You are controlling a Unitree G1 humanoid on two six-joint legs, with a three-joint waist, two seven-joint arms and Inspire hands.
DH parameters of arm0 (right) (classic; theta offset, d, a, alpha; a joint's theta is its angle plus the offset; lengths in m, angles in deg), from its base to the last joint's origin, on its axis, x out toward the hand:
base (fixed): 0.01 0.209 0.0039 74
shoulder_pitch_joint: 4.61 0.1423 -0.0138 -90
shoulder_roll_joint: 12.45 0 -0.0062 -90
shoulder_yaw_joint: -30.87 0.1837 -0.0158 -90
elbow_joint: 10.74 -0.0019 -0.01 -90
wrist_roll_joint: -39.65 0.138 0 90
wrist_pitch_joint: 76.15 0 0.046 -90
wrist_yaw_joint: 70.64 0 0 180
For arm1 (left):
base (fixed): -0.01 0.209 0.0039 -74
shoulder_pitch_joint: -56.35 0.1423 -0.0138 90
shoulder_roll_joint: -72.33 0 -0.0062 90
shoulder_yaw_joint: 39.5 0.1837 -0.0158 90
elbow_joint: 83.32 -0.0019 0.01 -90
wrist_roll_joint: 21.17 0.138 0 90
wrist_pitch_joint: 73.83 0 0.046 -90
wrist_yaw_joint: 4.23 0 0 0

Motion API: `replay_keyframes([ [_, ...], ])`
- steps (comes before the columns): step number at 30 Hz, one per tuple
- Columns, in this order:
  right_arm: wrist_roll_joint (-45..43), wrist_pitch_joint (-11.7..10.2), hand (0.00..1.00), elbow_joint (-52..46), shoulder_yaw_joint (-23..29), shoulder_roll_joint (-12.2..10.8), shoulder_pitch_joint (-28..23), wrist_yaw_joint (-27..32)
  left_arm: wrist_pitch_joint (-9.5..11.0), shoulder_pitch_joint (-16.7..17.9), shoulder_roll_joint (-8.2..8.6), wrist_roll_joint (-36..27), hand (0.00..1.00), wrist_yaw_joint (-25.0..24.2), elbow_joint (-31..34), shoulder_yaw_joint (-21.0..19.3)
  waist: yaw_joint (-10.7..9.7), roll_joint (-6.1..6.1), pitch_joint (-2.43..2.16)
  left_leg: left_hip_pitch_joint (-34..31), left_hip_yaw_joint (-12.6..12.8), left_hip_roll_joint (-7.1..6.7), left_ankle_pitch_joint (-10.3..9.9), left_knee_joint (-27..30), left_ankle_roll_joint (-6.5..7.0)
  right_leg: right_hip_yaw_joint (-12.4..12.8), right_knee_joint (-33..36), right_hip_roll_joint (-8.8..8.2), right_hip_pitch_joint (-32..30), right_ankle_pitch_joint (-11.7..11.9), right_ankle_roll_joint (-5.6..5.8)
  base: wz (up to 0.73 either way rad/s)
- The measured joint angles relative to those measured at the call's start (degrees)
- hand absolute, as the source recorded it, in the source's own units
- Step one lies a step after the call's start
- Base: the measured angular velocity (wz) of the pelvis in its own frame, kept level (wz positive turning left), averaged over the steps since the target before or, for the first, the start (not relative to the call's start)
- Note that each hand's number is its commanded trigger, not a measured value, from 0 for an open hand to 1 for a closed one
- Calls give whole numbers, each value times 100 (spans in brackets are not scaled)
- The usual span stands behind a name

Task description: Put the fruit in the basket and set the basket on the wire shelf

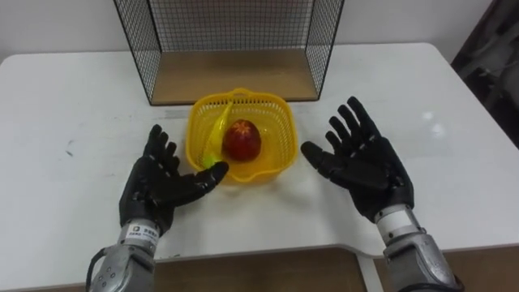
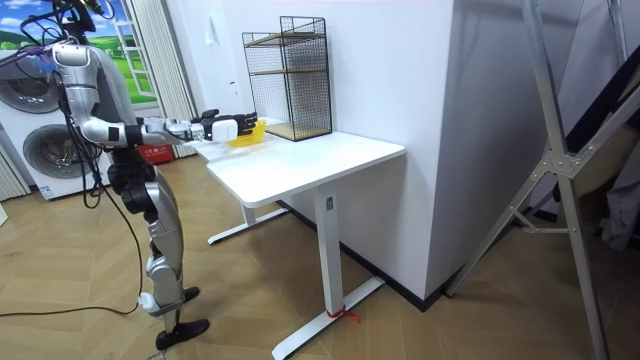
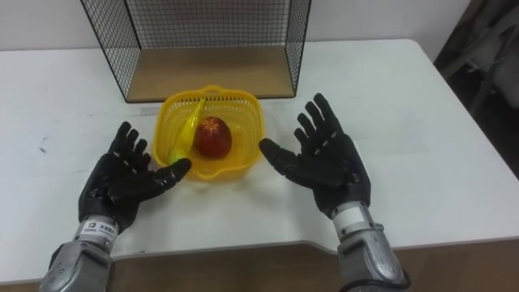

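A yellow plastic basket [image 1: 276, 109] [image 3: 247, 113] stands on the white table [image 1: 65, 105] just in front of the black wire shelf [image 1: 235, 77]. Inside it lie a red apple [image 1: 242, 139] [image 3: 212, 136] and a yellow-green banana [image 1: 216, 134] [image 3: 188, 130]. My left hand [image 1: 162, 182] [image 3: 122, 180] is open, palm inward, left of the basket, its thumb reaching the rim. My right hand [image 1: 361, 162] [image 3: 324, 162] is open on the basket's right, a short gap away. In the room view the basket [image 2: 246, 133] sits by both hands on the table.
The wire shelf has a wooden floor [image 1: 235, 77] and open front facing me. The table's front edge [image 1: 268, 251] runs just under my wrists. In the room view I stand at the table's long side, with washing machines [image 2: 30, 140] behind me.
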Motion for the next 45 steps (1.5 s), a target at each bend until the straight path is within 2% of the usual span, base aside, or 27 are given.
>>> replay_keyframes([
  [11, 8, 0, 0, 182, -407, 7, 116, -47, 4, -41, -6, -8, 0, -1, -46, 244, 11, 13, 0, -2, -7, 1, 0, 5, 0, -27, 0, -5, 8, 0, 0, 0],
  [20, -41, 0, 0, 401, -611, -1, 126, -39, 58, -109, -11, -5, 0, -60, -299, 247, 18, 109, -18, 27, -1, 4, 0, 6, 0, -39, -1, -8, 42, 0, 0, 0],
  [29, -62, 0, 0, 426, -747, 0, 128, -36, 127, -117, -10, -4, 0, -88, -346, 311, 63, 94, -9, 22, -1, 7, 0, -3, 0, -51, -1, -7, 39, 0, 0, 0],
  [33, -62, 0, 0, 472, -757, 7, 129, -43, 132, -176, -25, 1, 0, -90, -346, 377, 144, 39, 17, 16, 0, 7, -1, -8, -1, -66, -3, 2, 35, 0, 0, 0],
  [45, -99, 82, 0, 830, -969, -9, 182, -45, 111, -227, -14, 10, 0, -90, -343, 454, 162, 59, -3, 5, -2, 0, -1, 1, -2, -63, -8, -4, 24, 0, 0, 0],
])
